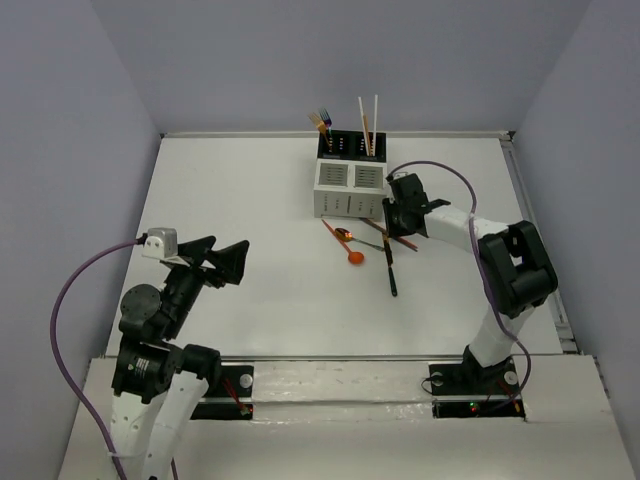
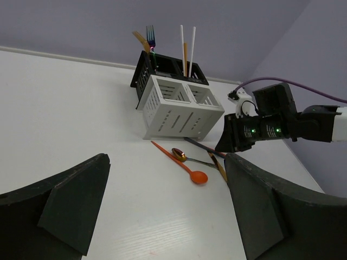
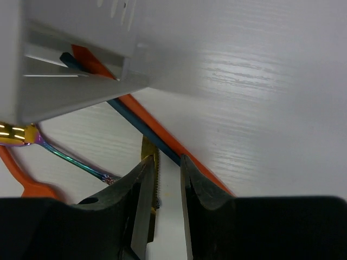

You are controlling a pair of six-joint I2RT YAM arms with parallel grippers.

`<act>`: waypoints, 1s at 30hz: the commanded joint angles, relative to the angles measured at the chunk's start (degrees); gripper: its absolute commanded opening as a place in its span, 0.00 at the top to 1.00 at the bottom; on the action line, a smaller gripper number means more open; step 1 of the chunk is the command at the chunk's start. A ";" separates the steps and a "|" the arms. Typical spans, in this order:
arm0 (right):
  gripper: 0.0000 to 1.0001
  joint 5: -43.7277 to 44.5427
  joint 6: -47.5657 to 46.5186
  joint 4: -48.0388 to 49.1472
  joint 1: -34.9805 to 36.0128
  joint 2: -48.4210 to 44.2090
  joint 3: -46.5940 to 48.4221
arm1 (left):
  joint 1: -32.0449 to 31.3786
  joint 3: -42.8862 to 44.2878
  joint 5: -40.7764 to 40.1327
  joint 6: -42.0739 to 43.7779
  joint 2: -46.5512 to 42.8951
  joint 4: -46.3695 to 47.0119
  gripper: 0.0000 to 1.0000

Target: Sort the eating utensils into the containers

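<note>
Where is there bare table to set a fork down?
Free: left of the caddy, beyond the left gripper; also the strip between black stick and near table edge. Crowded: in front of the caddy, where spoons, sticks and the right gripper meet.

Robot lab cell: white table (image 1: 250, 300), plain lilac walls (image 1: 70, 150), arms (image 1: 512, 268) bolted at edge.

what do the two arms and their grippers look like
The left arm and right arm are white links with black joints. The left gripper and right gripper each have two black wedge-shaped fingers. A purple cable loops from each wrist; green lights show on the right one.
</note>
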 commanded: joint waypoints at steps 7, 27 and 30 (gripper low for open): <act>0.68 -0.35 -0.35 -1.98 -1.38 2.33 2.92 | -0.31 -0.17 0.81 0.87 -0.64 3.14 0.01; 0.65 1.15 6.59 -3.74 -1.38 -5.83 -6.39 | -0.31 -0.25 0.72 0.78 -0.29 3.22 0.01; 0.63 -0.52 7.03 -4.70 -1.38 -8.21 -7.89 | -0.31 -0.25 0.72 0.78 -0.20 3.23 0.01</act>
